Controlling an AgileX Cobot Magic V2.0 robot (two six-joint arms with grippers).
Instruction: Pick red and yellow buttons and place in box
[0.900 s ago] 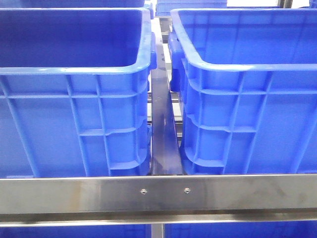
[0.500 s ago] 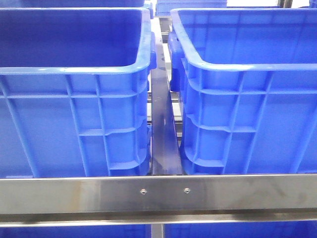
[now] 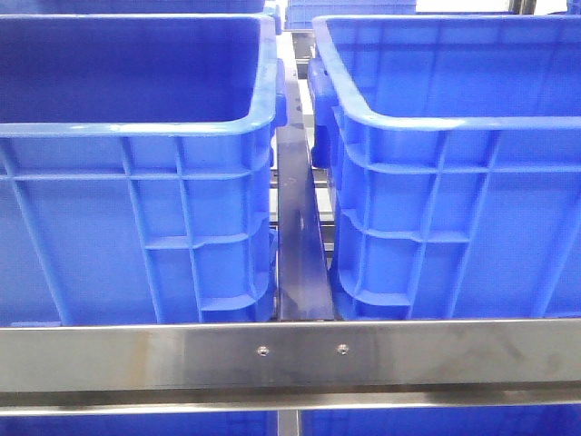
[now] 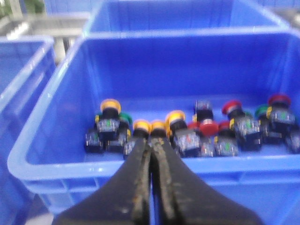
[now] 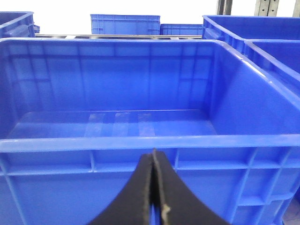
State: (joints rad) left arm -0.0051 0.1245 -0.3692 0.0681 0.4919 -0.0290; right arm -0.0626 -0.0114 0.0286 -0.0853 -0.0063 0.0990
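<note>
Left claw [image 4: 151,140] closed and empty, near a crate [image 4: 56,161] of mixed push-buttons [image 4: 187,136], right claw [image 5: 153,161] closed and empty, facing the empty box [image 5: 140,143]

Glossy blue moulded plastic is seen in the box [image 5: 112,140], its thick rim catching highlights beyond the closed jaws. A brushed, faintly stained steel rail [image 3: 290,352] is fastened with two screws. The left gripper [image 4: 151,140] is faced with matt black pads, worn and rough along the seam. Shiny plastic caps top the push buttons [image 4: 187,133].
</note>
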